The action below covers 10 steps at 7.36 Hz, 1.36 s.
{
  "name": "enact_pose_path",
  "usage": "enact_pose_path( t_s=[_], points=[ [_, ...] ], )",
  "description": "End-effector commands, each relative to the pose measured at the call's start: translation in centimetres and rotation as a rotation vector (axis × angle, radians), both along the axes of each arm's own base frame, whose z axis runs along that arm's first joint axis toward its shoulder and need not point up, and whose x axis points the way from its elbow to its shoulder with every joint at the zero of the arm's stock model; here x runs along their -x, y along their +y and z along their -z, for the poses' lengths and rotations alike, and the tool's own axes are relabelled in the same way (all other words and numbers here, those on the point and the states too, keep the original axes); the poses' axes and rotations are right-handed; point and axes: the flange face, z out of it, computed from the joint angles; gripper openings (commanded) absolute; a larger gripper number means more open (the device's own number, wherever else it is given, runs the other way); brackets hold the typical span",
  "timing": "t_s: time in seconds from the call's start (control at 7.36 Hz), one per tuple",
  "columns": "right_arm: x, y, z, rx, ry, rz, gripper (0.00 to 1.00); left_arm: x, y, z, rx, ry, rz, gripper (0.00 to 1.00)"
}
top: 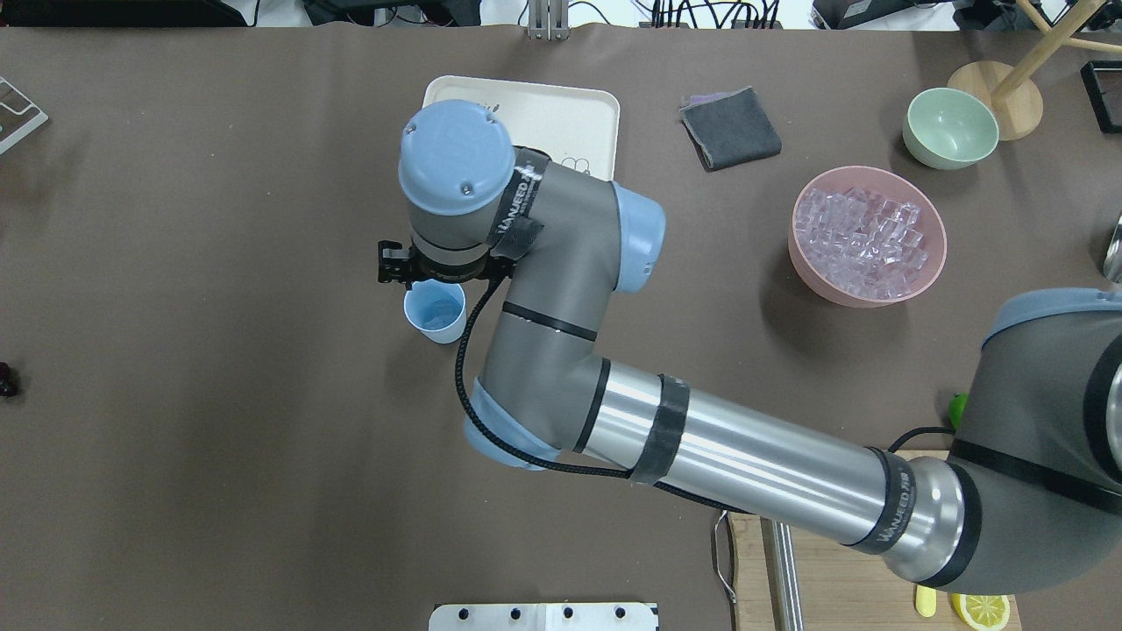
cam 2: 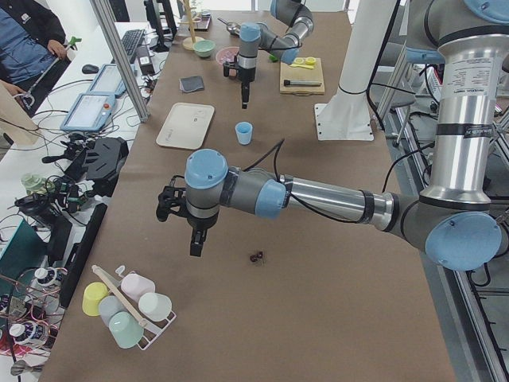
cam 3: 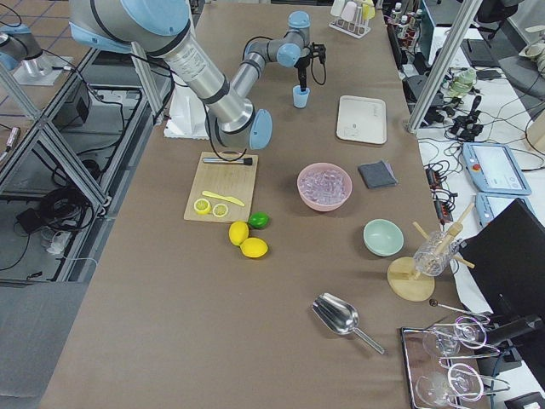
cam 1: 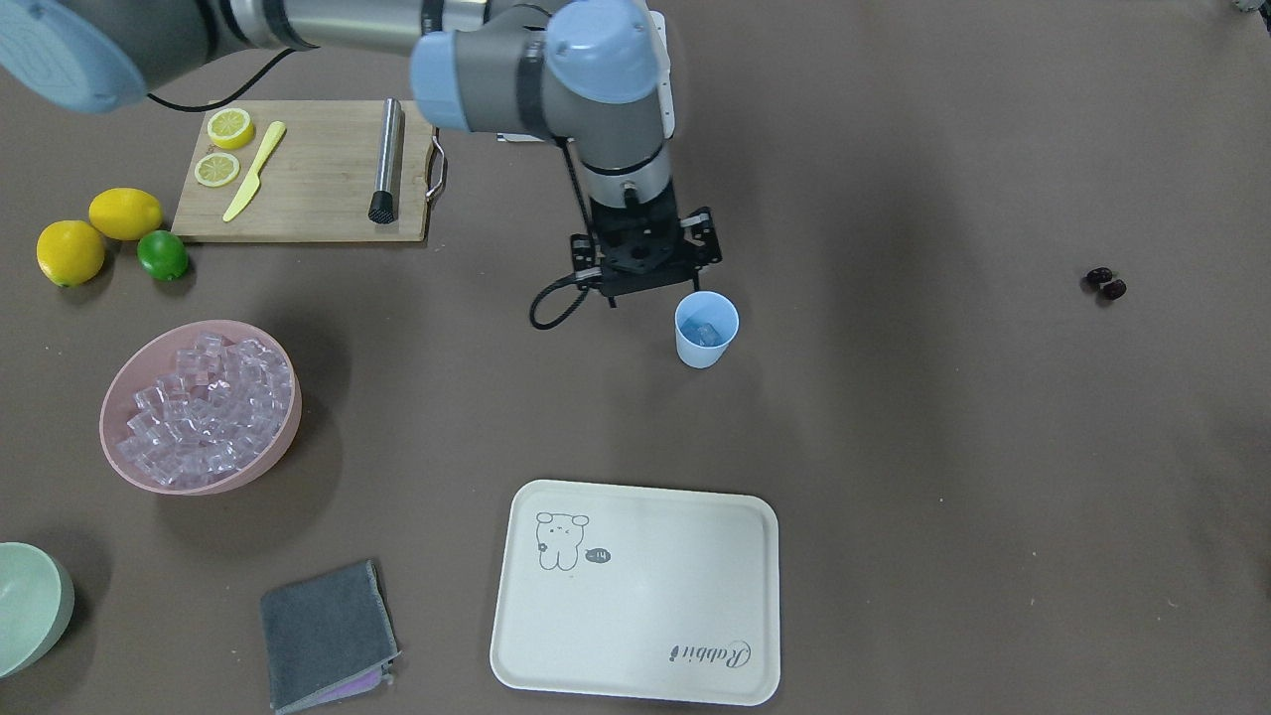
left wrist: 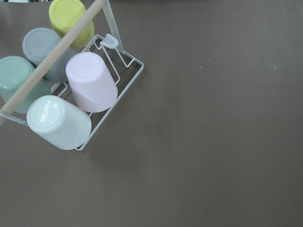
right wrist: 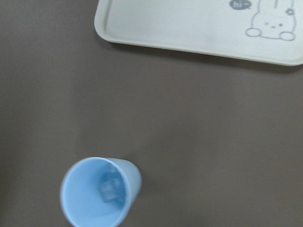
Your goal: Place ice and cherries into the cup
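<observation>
The light-blue cup (cam 1: 706, 330) stands upright mid-table with a few ice cubes (right wrist: 110, 189) in it. More ice (cam 1: 204, 402) fills the pink bowl (cam 1: 268, 462). My right gripper (cam 1: 647, 260) hangs just above and beside the cup's rim, toward my base. It is open. The dark cherries (cam 1: 1104, 283) lie on the table far off on my left side. My left gripper (cam 2: 196, 248) shows only in the exterior left view, above the table near the cherries (cam 2: 256, 257). It is open.
A cream tray (cam 1: 635, 596) lies beyond the cup. A cutting board (cam 1: 308, 184) carries lemon slices, a knife and a muddler. Lemons and a lime (cam 1: 162, 255), a grey cloth (cam 1: 328, 636) and a green bowl (cam 1: 30, 606) are on my right side. A cup rack (left wrist: 71, 90) lies below my left wrist.
</observation>
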Motion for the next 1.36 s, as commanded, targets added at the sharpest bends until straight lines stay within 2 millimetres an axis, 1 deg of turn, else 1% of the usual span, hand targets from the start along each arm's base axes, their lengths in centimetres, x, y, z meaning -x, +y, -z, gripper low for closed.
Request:
enact_pose_path(
  t_s=[0.0, 0.14, 0.27, 0.41, 0.54, 0.68, 0.81, 0.95, 1.09, 1.22],
  points=[
    [-18.2, -1.9, -10.9, -0.023, -0.022, 0.066, 0.98, -4.2, 4.5, -4.8, 0.053, 0.021, -0.017, 0.98],
    [-25.5, -4.2, -16.3, -0.064, -0.005, 0.104, 0.98, -7.6, 6.5, -6.7, 0.072, 0.040, -0.016, 0.98],
    [-31.5, -5.4, -22.4, -0.147, 0.048, 0.154, 0.98, -9.5, 7.6, -10.3, 0.062, 0.070, -0.002, 0.98],
    [-38.2, -7.5, -27.3, -0.149, 0.056, 0.151, 0.98, -12.4, 8.3, -13.8, 0.075, 0.095, 0.011, 0.98],
    [-45.3, -7.8, -31.5, -0.129, 0.040, 0.109, 0.98, -15.7, 8.9, -15.1, 0.065, 0.084, 0.046, 0.98],
    [-51.1, -6.3, -35.9, -0.153, 0.067, 0.097, 0.98, -18.3, 9.1, -15.2, 0.059, 0.085, 0.059, 0.97],
    [-54.7, -6.1, -38.7, -0.158, 0.090, 0.091, 0.99, -19.9, 8.3, -14.6, 0.073, 0.100, 0.061, 0.97],
    [-55.7, -6.4, -41.0, -0.159, 0.109, 0.121, 0.98, -20.2, 8.3, -14.6, 0.073, 0.098, 0.064, 0.93],
    [-56.2, -6.4, -41.9, -0.143, 0.120, 0.120, 0.99, -20.6, 8.2, -14.2, 0.075, 0.103, 0.061, 0.93],
    [-56.5, -5.9, -42.9, -0.133, 0.123, 0.120, 0.99, -20.9, 8.2, -13.8, 0.065, 0.109, 0.056, 0.92]
  ],
)
